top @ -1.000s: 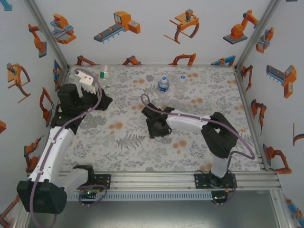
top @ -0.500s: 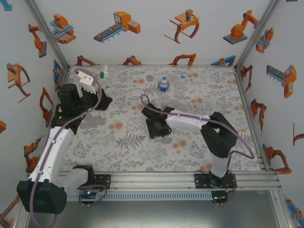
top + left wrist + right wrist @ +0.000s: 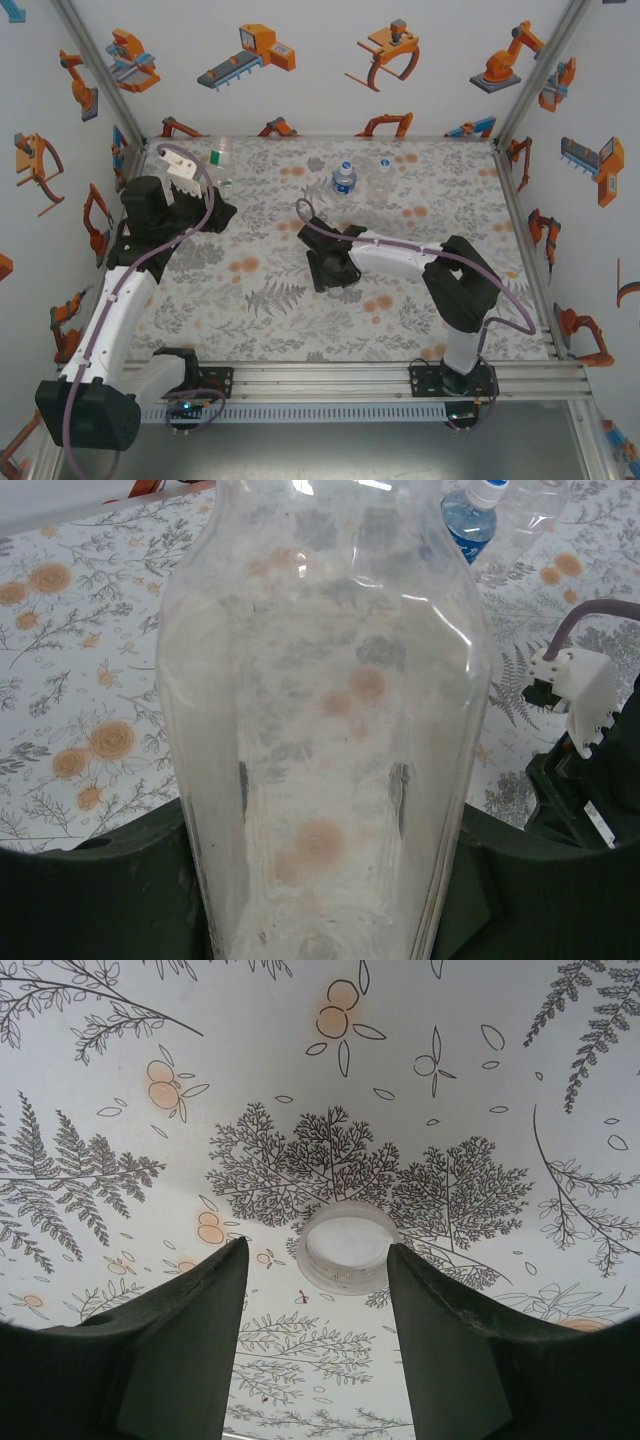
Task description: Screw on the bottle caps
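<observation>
My left gripper (image 3: pixel 320 880) is shut on a plain clear bottle (image 3: pixel 320 680), which stands between its dark fingers (image 3: pixel 90 890); its mouth is above the frame. From above, this gripper (image 3: pixel 212 208) is at the table's far left. My right gripper (image 3: pixel 316 1245) is open, low over the table, with a white bottle cap (image 3: pixel 347 1247) lying open side up between and just beyond its fingertips. From above, it (image 3: pixel 325 270) sits mid-table. A blue-label bottle (image 3: pixel 344 178) and another clear bottle (image 3: pixel 383 170) stand at the back, each with a white cap on.
The floral table cover (image 3: pixel 260 300) runs to white walls on three sides. The right arm's white link (image 3: pixel 400 255) lies across the table's middle. The blue-label bottle (image 3: pixel 468 525) stands beyond the held bottle in the left wrist view.
</observation>
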Tool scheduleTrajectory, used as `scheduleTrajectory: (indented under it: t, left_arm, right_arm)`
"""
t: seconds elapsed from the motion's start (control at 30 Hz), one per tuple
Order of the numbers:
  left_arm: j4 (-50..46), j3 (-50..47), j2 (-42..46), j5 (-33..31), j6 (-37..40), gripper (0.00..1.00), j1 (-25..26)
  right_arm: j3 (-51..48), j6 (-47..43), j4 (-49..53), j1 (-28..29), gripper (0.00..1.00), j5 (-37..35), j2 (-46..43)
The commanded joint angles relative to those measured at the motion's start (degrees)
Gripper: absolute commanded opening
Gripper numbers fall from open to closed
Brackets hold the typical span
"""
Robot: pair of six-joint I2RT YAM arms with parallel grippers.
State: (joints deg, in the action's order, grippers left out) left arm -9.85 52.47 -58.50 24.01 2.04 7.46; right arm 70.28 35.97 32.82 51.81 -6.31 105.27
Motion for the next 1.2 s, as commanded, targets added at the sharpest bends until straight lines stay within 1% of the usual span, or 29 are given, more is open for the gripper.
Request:
scheduleTrajectory:
  t: [0.0,0.37,0.5,0.67,1.17]
  left_arm:
    - [1.25,0.09,-0.13,0.78,-0.69,0.02,-0.26]
    - [1.32,0.09,-0.21,0.95,-0.75,0.02,-0.26]
    - [1.5,0.07,-0.39,1.13,-0.75,0.02,-0.26]
    - [1.44,0.09,-0.4,1.13,-0.74,0.02,-0.32]
    - [1.5,0.11,-0.56,1.3,-0.85,0.02,-0.39]
  right_arm:
    - [1.46,-0.83,1.93,0.2,0.55,-1.83,-2.47]
    - [1.09,-1.02,2.51,0.13,0.58,-2.54,-1.99]
    - [1.0,-0.99,2.49,0.1,0.57,-1.59,-0.74]
    - [0.71,-0.95,1.82,0.13,0.54,-0.78,-0.51]
    - [-0.24,-0.72,1.63,0.1,0.53,-0.97,0.37]
